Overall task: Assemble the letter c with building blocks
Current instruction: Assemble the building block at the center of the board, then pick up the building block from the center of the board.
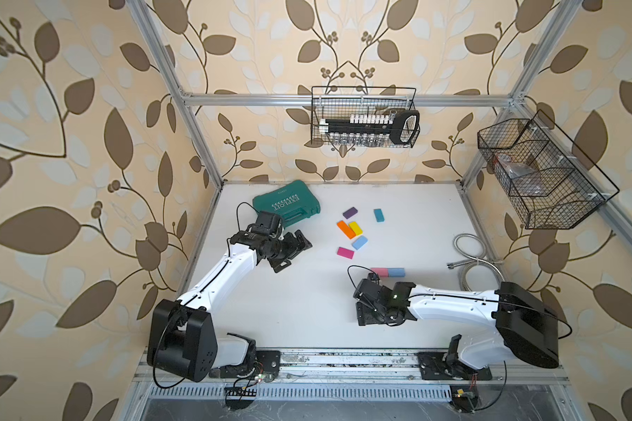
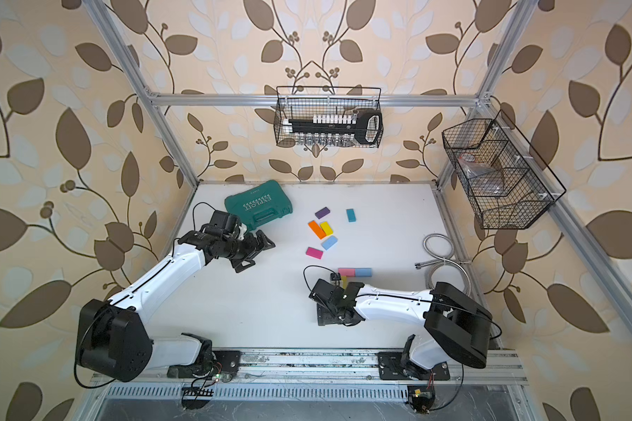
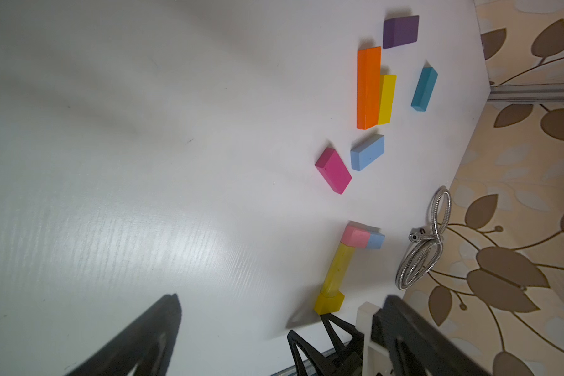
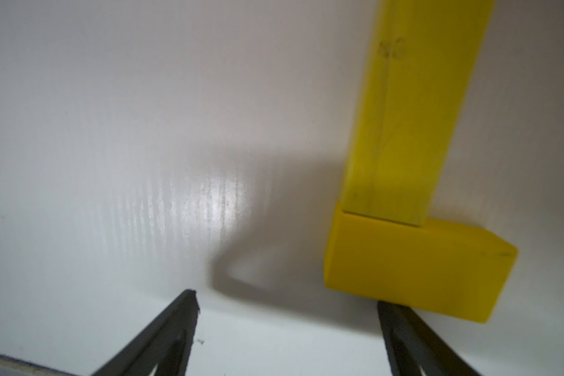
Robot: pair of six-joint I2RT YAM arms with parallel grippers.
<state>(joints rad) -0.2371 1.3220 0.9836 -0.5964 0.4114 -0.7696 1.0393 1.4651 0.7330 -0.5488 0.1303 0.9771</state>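
Just ahead of the right gripper's (image 4: 285,299) released jaws, short yellow block (image 4: 417,263) apparently begins the lower arm (four placed); left gripper (image 1: 294,255) gapes empty, six loose blocks (image 1: 345,252) beyond.

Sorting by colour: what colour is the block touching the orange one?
Yellow. The yellow block lies against the orange block, clearest in the left wrist view.

1. The short block (image 4: 414,267) lay on the table (image 1: 307,310), just ahead of one fingertip of the right pincer (image 4: 286,299).
2. The long block (image 4: 414,107) butted against it and ran straight away from the pincer.
3. At its far end, two blocks (image 1: 387,272) lay end to end, crosswise to it.
4. Six loose blocks (image 1: 355,228) lay farther ahead; the hose (image 3: 415,266) lay off to the pincer's right.
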